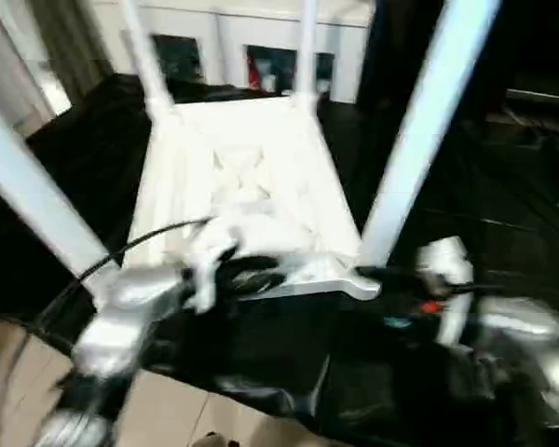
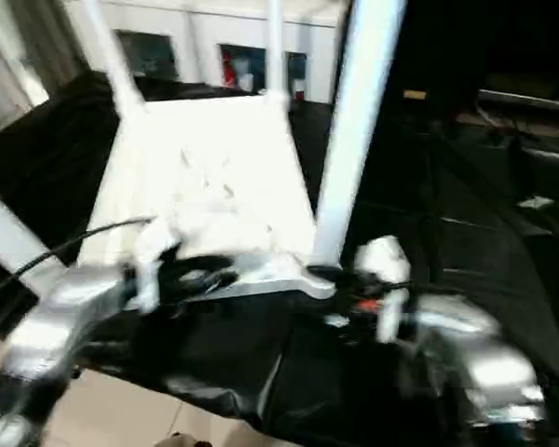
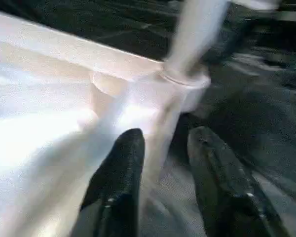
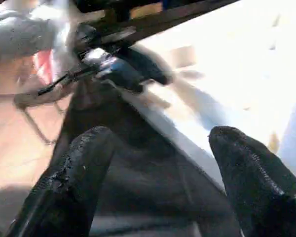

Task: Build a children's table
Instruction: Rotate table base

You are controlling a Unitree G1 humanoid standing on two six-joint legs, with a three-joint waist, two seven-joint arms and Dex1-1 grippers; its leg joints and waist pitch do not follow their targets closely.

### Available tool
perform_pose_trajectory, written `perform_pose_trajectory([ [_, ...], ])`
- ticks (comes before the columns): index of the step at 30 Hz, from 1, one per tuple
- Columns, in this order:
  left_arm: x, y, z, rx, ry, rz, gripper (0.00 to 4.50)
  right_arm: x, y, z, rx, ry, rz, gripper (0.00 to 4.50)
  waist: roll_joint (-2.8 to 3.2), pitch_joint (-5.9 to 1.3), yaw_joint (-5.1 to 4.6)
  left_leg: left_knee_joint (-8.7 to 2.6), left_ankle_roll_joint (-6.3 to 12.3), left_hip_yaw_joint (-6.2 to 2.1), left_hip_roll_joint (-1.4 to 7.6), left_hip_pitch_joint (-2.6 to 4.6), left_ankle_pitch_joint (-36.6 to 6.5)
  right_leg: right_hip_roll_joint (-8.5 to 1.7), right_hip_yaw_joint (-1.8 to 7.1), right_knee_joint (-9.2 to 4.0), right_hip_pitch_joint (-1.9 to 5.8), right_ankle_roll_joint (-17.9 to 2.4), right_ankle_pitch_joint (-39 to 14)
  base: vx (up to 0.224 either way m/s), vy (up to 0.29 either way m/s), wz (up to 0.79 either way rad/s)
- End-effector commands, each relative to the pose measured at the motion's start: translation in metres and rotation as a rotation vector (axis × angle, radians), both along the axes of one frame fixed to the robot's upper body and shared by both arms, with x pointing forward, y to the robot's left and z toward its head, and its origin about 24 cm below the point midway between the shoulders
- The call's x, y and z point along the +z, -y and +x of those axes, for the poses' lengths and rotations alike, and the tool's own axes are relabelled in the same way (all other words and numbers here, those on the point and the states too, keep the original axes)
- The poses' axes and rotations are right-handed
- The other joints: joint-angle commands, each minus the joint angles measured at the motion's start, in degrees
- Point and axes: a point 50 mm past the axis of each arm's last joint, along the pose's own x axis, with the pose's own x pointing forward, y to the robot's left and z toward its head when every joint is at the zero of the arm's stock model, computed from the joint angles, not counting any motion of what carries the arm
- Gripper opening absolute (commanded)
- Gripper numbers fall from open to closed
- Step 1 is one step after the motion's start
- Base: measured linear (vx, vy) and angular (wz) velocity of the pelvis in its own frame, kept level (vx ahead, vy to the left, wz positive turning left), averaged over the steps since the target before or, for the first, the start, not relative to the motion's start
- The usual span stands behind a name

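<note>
Now table upside down, legs pointing upward.

1. Your work surface is a table draped in black cloth, creased and glossy, with its near edge hanging over a pale tiled floor.
2. Lying directly on the cloth you have the children's table, upside down, ribbed underside up, its white legs standing upright from the corner sockets.
</note>
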Motion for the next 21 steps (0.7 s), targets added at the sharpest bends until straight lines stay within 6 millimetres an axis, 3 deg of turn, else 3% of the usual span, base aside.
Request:
perform_pose_trajectory([
  [1,0.002,-0.005,-0.013,-0.009,-0.05,-0.006,2.03,-0.003,-0.005,0.007,-0.024,0.003,-0.025,3.5,-0.72,-2.77,-0.18,-4.24,4.58,-1.16,2.92,0.98,-6.2,-3.18,1.99,-3.51,1.79,-15.1,-2.4,0.0,0.0,0.0],
  [2,0.001,-0.007,-0.016,-0.012,-0.061,0.0,2.03,-0.003,-0.006,0.008,-0.028,0.011,-0.028,3.5,-0.96,-2.63,-0.25,-4.37,4.0,-1.21,2.81,0.89,-6.9,-3.25,2.11,-3.52,1.79,-14.8,-3.3,0.0,0.0,0.0],
  [3,0.0,-0.009,-0.023,-0.018,-0.085,0.008,2.22,-0.004,-0.007,0.013,-0.059,0.024,-0.042,3.5,-1.2,-2.59,-0.22,-4.37,3.14,-0.97,2.88,1.31,-7.5,-3.12,2.22,-3.67,1.53,-14.4,-4.0,0.0,0.0,0.0],
  [4,0.0,-0.011,-0.029,-0.018,-0.1,0.017,2.25,-0.004,-0.006,0.018,-0.101,0.035,-0.056,3.5,-1.76,-2.48,-0.27,-4.43,3.15,-0.96,2.77,1.12,-7.5,-3.15,2.3,-3.77,1.66,-14.1,-4.3,0.0,0.0,0.0],
  [5,-0.001,-0.014,-0.036,-0.01,-0.118,0.025,2.28,-0.004,-0.005,0.027,-0.163,0.05,-0.065,3.5,-1.41,-2.3,-0.14,-4.67,2.56,-1.06,2.79,1.01,-7.6,-3.32,2.37,-3.79,1.66,-13.7,-5.3,0.0,0.0,0.0],
  [6,-0.001,-0.015,-0.039,-0.005,-0.126,0.028,2.28,-0.004,-0.004,0.03,-0.191,0.054,-0.069,3.5,-1.84,-2.28,-0.3,-4.71,2.13,-0.99,2.82,1.1,-8.0,-3.27,2.34,-3.78,1.55,-13.6,-6.1,0.0,0.0,0.0],
  [7,-0.003,-0.022,-0.048,0.022,-0.147,0.051,2.42,-0.004,0.002,0.045,-0.307,0.078,-0.097,3.5,-1.9,-2.2,-0.41,-4.87,1.2,-1.04,2.85,1.25,-8.7,-3.29,2.34,-3.86,1.43,-13.5,-7.4,0.0,0.0,0.0],
  [9,-0.004,-0.024,-0.051,0.033,-0.154,0.061,2.53,-0.003,0.004,0.049,-0.347,0.088,-0.107,3.5,-1.89,-2.04,-0.74,-4.85,0.08,-0.92,2.58,1.28,-9.2,-3.07,2.48,-3.98,1.44,-12.9,-8.0,0.0,0.0,0.0],
  [10,-0.006,-0.033,-0.061,0.053,-0.182,0.075,2.67,-0.005,0.013,0.063,-0.482,0.109,-0.154,3.5,-2.23,-2.1,-0.79,-4.7,-0.17,-0.9,2.57,1.45,-9.1,-3.19,2.55,-3.88,1.3,-12.9,-7.6,0.0,0.0,0.0],
  [11,-0.007,-0.039,-0.069,0.065,-0.208,0.082,2.67,-0.005,0.018,0.069,-0.542,0.117,-0.16,3.5,-2.51,-1.93,-1.1,-4.83,-0.3,-0.85,2.34,1.04,-8.7,-3.03,2.53,-3.98,1.52,-12.5,-7.8,0.0,0.0,0.0],
  [13,-0.008,-0.045,-0.078,0.078,-0.237,0.094,2.85,-0.005,0.021,0.074,-0.598,0.123,-0.16,3.5,-2.31,-2.16,-1.07,-4.51,-0.01,-0.77,2.35,1.39,-7.9,-2.89,2.56,-3.57,1.4,-12.7,-5.4,0.0,0.0,0.0],
  [14,-0.01,-0.055,-0.09,0.093,-0.277,0.119,2.85,-0.004,0.025,0.08,-0.661,0.125,-0.151,3.5,-2.43,-2.09,-1.1,-4.45,0.52,-0.75,2.2,1.21,-7.0,-2.72,2.55,-3.43,1.53,-12.7,-3.7,0.0,0.0,0.0],
  [17,-0.008,-0.072,-0.101,0.145,-0.293,0.151,3.15,-0.004,0.027,0.086,-0.713,0.118,-0.136,3.5,-2.79,-1.95,-1.34,-4.33,1.91,-0.68,2.15,1.15,-6.2,-2.53,2.54,-3.34,1.53,-12.7,-2.1,0.0,0.0,0.0],
  [18,-0.002,-0.08,-0.101,0.177,-0.26,0.159,3.15,-0.003,0.026,0.087,-0.712,0.119,-0.123,3.5,-3.11,-1.75,-1.31,-4.39,2.1,-0.66,2.15,1.12,-6.2,-2.5,2.54,-3.42,1.5,-12.7,-2.2,0.0,0.0,0.0],
  [21,0.023,-0.094,-0.087,0.264,-0.071,0.117,3.47,-0.004,0.017,0.083,-0.632,0.098,-0.076,3.5,-2.84,-1.54,-1.05,-4.46,2.05,-0.64,2.29,1.45,-7.7,-2.45,2.56,-3.48,1.33,-12.9,-2.9,0.0,0.0,0.0],
])
